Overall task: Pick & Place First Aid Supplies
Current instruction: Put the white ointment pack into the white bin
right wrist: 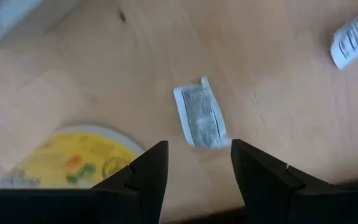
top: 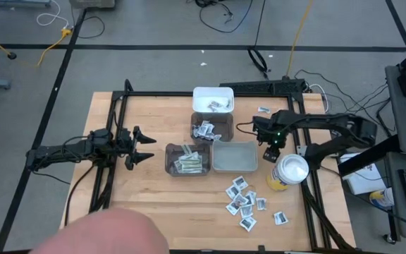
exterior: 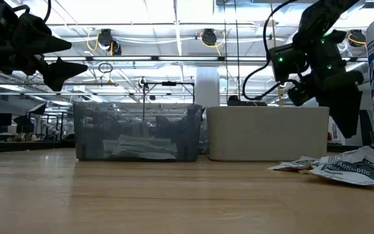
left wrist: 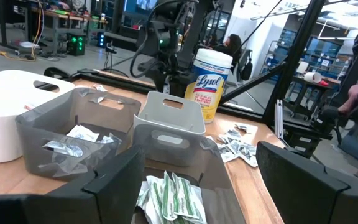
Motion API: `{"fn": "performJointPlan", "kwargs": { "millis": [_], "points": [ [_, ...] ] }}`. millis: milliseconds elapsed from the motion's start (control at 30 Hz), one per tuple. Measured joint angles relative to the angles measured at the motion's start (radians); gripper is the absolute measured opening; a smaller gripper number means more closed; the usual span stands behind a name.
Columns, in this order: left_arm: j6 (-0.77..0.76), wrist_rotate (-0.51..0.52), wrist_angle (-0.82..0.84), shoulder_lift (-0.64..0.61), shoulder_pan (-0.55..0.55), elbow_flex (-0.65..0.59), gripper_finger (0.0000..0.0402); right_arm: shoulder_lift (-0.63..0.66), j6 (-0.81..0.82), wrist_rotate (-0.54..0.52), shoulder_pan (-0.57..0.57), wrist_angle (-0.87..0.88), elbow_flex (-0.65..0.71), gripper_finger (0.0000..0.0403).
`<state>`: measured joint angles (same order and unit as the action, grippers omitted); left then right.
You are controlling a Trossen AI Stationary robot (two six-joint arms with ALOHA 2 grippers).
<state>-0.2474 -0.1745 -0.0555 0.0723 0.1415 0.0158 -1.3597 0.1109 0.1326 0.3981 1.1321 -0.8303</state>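
My right gripper (right wrist: 194,165) hangs with its two dark fingers parted and empty, pointing down at a small flat white sachet with grey print (right wrist: 199,116) lying alone on the pale wooden table (top: 154,194). Just beside it stands the yellow canister with a white lid (top: 288,171). I judge the thin foil-like packet will be hard to pinch off smooth wood: the fingers could slide over it or nudge it against the canister. The remaining crinkled square sachets (top: 243,200) lie scattered toward the table's near edge, others already sit in the translucent grey plastic bins (top: 187,159), and the empty pale bin (top: 234,156) stands alongside. My left gripper (top: 141,147) waits spread wide and empty, well apart beside the bins.
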Motion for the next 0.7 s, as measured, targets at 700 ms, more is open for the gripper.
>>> {"fn": "performJointPlan", "kwargs": {
  "millis": [700],
  "points": [
    [0.000, 0.000, 0.000, 0.000, 0.000, 0.000, 0.0310, -0.100, 0.032, -0.026, -0.001, -0.152, 0.091, 0.0153]
  ]
}}
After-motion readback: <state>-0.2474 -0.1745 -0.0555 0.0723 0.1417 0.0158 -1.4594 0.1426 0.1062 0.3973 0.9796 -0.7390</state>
